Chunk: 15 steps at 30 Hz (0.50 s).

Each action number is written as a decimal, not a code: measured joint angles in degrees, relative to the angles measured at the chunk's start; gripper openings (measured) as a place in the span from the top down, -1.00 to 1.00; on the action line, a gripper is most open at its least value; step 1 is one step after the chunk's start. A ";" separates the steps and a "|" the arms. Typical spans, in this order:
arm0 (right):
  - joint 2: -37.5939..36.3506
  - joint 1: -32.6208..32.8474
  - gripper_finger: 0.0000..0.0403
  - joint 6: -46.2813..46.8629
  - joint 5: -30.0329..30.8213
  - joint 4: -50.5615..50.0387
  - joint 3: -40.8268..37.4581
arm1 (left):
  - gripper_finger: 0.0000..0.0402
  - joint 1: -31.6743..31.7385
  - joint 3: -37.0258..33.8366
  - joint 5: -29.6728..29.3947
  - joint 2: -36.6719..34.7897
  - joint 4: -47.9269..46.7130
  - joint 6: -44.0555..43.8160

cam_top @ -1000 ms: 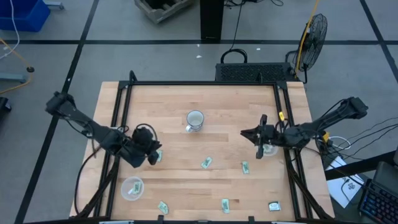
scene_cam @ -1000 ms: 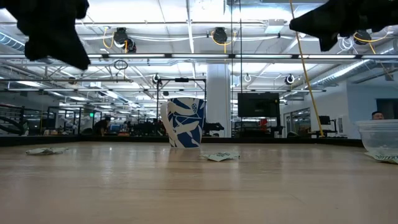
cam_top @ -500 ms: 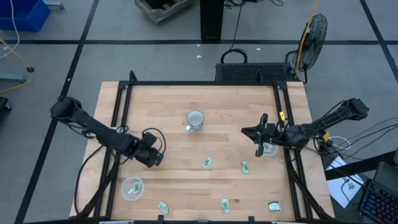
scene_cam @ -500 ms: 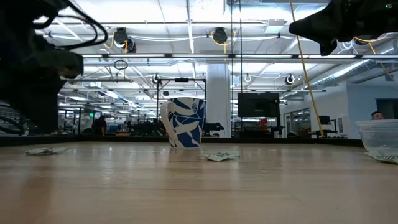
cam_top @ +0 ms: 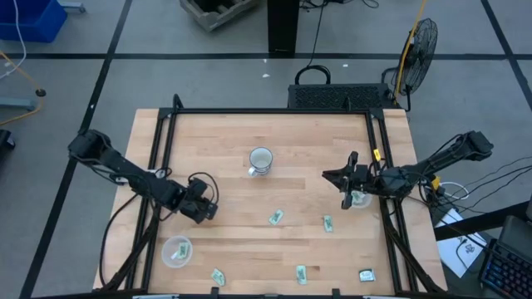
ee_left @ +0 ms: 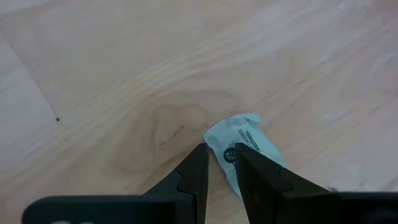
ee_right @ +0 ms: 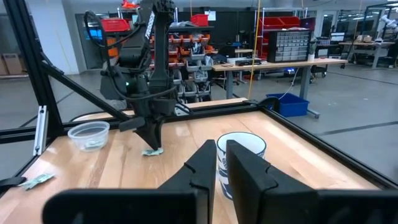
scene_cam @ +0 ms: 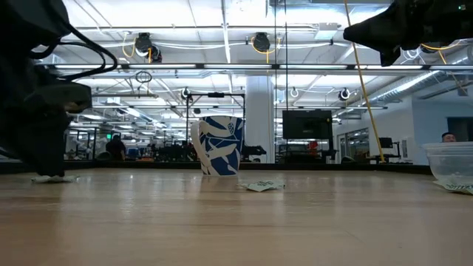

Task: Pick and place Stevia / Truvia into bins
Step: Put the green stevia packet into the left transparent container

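pale green sachet (ee_left: 245,146), blue-patterned mug (scene_cam: 219,145)

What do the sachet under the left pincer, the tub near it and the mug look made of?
Sachet at the left pincer: thin matte paper, judging by creases and printed text. Tub: clear plastic, since its walls are see-through with a slightly cloudy look. Mug: probably glazed ceramic, opaque white with a blue pattern. Tabletop: pale wood with visible grain.

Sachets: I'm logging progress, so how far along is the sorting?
Early. Each tub seems to hold a sachet or so. The left hand is down on a sachet, fingers nearly shut at its edge. Five more lie loose on the table; the right hand waits by its tub.
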 joint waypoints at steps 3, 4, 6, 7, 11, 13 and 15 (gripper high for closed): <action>0.00 0.00 0.86 0.00 0.00 -0.02 0.00 | 0.56 0.00 -0.57 -0.07 -0.03 1.15 -0.16; 0.00 0.00 0.86 0.00 0.00 0.00 0.00 | 0.56 0.00 -0.58 -0.15 -0.01 1.74 0.26; 0.00 0.00 0.86 -0.02 0.00 -0.02 0.00 | 0.56 0.02 -0.62 -0.32 0.01 2.76 0.86; 0.00 0.00 0.86 -0.02 0.00 -0.02 0.00 | 0.56 0.02 -0.67 -0.40 0.01 3.19 1.00; 0.00 0.00 0.86 -0.02 0.00 -0.02 0.00 | 0.56 0.04 -0.69 -0.39 0.03 3.92 1.05; 0.00 0.00 0.86 -0.02 -0.02 -0.02 0.00 | 0.56 0.04 -0.67 -0.37 0.06 3.82 1.07; 0.00 0.00 0.86 -0.02 0.00 -0.03 0.00 | 0.59 0.04 -0.67 -0.34 0.06 3.62 1.14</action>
